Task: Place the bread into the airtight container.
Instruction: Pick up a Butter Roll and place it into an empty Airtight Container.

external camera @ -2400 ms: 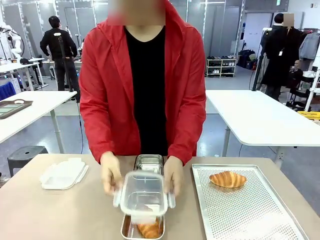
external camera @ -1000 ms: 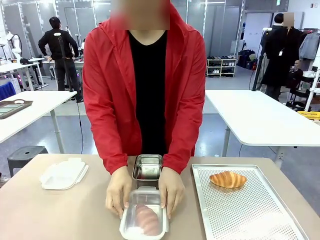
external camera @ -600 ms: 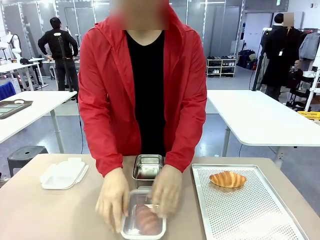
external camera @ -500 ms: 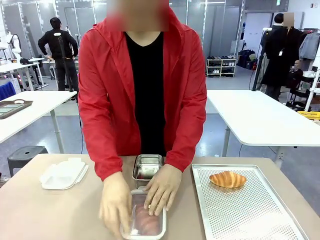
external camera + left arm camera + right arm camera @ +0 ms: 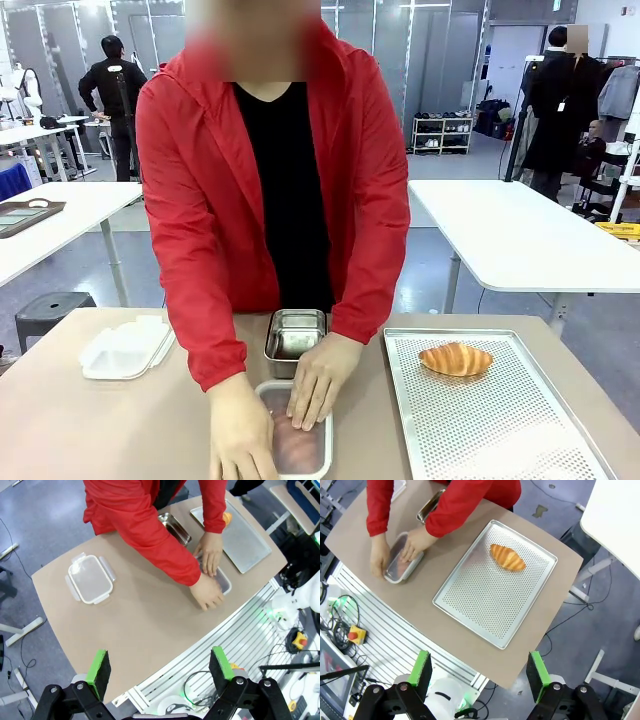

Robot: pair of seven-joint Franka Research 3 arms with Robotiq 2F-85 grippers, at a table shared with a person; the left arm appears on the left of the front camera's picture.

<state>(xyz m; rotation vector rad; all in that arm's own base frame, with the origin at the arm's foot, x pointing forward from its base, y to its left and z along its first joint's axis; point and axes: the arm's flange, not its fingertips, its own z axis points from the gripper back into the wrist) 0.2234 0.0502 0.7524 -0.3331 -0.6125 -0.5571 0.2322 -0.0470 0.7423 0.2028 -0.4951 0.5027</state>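
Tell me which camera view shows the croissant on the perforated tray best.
The right wrist view: it looks straight down on the whole croissant, unobstructed. The front view shows it whole, from a low angle. In the left wrist view the person's sleeve hides most of it.

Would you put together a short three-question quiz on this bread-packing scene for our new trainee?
1. True or false: the croissant lies on the perforated tray.
2. Which thing do the person's hands rest on?
A. the container holding bread
B. the empty steel tin
C. the white lid at the table's far left
3. Fill in the word: high above the table, the left gripper and the right gripper both have their jaws ____.

Key: 1 true; 2 A; 3 open.
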